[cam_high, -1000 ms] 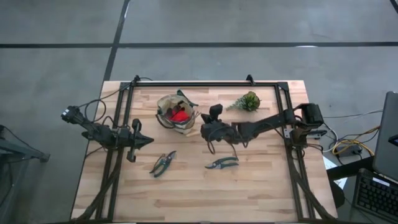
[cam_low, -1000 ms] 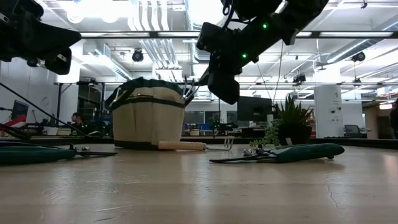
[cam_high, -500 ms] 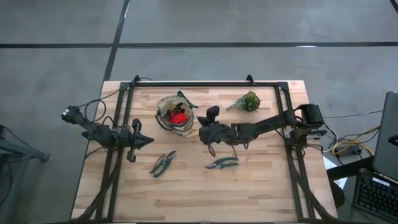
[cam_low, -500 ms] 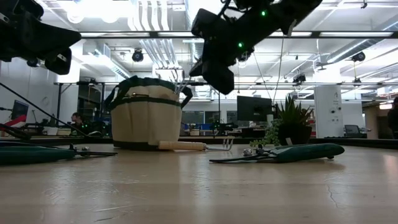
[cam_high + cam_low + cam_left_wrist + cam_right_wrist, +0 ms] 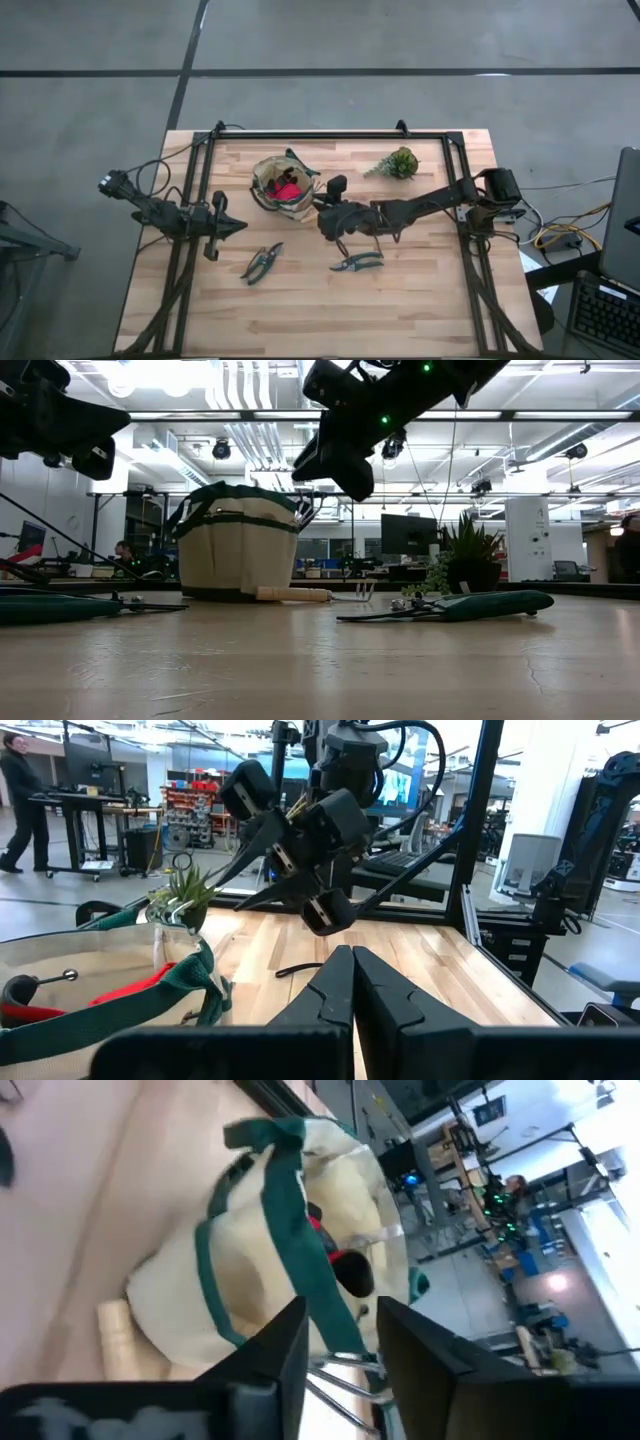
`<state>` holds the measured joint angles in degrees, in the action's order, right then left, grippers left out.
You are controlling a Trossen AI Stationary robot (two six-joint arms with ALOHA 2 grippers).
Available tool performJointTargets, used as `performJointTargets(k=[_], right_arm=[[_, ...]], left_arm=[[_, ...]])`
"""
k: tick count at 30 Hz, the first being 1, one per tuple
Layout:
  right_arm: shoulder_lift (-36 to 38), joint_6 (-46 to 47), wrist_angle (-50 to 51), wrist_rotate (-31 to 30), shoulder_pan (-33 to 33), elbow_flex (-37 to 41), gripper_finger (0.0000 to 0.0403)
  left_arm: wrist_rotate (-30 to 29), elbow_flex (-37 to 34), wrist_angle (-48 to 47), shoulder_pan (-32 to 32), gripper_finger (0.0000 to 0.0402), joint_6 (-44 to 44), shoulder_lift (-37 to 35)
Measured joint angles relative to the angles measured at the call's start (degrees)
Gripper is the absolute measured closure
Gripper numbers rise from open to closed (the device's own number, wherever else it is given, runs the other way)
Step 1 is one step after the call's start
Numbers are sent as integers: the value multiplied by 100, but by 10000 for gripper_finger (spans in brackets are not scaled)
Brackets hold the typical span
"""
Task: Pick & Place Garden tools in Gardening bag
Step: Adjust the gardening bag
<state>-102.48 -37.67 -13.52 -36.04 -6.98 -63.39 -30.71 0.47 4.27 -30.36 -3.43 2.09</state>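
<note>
Just beside the gardening bag [image 5: 280,186], the right gripper [image 5: 330,212] hangs above the table with jaws slightly parted and empty. Below them the rake [image 5: 310,594] lies flat against the bag's foot, long axis along the table; the left gripper [image 5: 215,227] waits well apart, jaws clenched.

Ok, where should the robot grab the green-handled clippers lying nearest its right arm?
Probably by the handles, coming from straight above. The pruning shears lie flat on the table, and the two green handles sit close together and look thicker than the thin blades. The right gripper hovers open beside the gardening bag. The left gripper waits at the left.
</note>
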Motion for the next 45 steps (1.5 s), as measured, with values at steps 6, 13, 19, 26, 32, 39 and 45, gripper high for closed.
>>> performJointTargets(k=[6, 13, 19, 26, 32, 39, 45], right_arm=[[4, 810, 3, 107, -84, -404, 251], [-18, 2378, 1260, 1552, -4, -1301, 241], [-294, 3002, 2054, 1973, 271, -1908, 241], [-827, 2977, 2416, 2305, 543, -2314, 247], [-967, 2869, 2344, 2316, 685, -2507, 243], [-1223, 2840, 2372, 2841, 875, -2644, 242], [-1272, 2673, 2417, 2857, 931, -2646, 261]], left_arm=[[-1, -1, 0, -1, 396, 1, 0], [1, 0, 0, 1, 396, -1, -1], [-1, 0, 0, 1, 396, -2, 0], [-1, -1, 0, 1, 396, -1, 0], [1, -1, 0, 1, 396, 0, 0], [0, 0, 0, 1, 396, -1, 0], [-1, 0, 0, 0, 396, 1, 0]])
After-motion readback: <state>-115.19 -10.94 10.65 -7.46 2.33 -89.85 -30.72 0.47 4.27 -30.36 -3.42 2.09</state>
